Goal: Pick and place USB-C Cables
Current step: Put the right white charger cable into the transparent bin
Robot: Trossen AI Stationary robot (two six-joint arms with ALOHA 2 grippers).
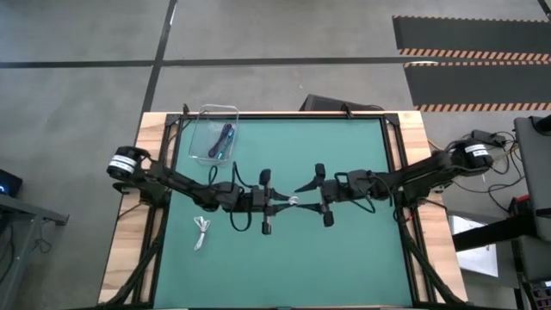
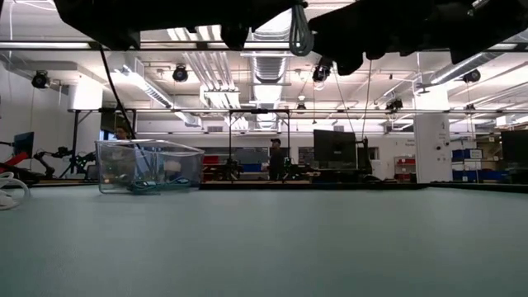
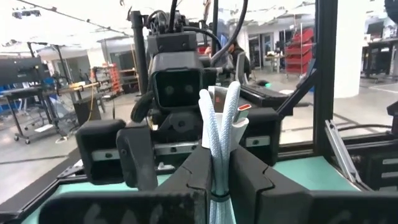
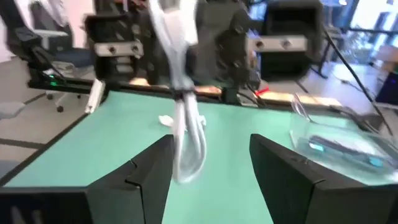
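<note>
Dangling looped white cable (image 3: pixel 222 134) from L gripper (image 3: pixel 219 180), mid-table.

You see a white cable (image 3: pixel 222 124) with a woven, cloth-like braided jacket, matt and finely ribbed, and a plug end that looks like smooth metal with a red insert. The left hand (image 3: pixel 219 180) pinching it is matt black plastic with smooth, faceted fingers. The right hand (image 4: pixel 208 171) has the same dull dark plastic look, fingers spread. The surface (image 1: pixel 344 250) wears a flat, matt teal mat, smooth and even, edged by bare pale wood (image 1: pixel 129 250) with visible grain. The bin (image 2: pixel 148 165) is clear, glossy plastic with shiny rims. A second white cable (image 1: pixel 201 231) lies on the mat.
</note>
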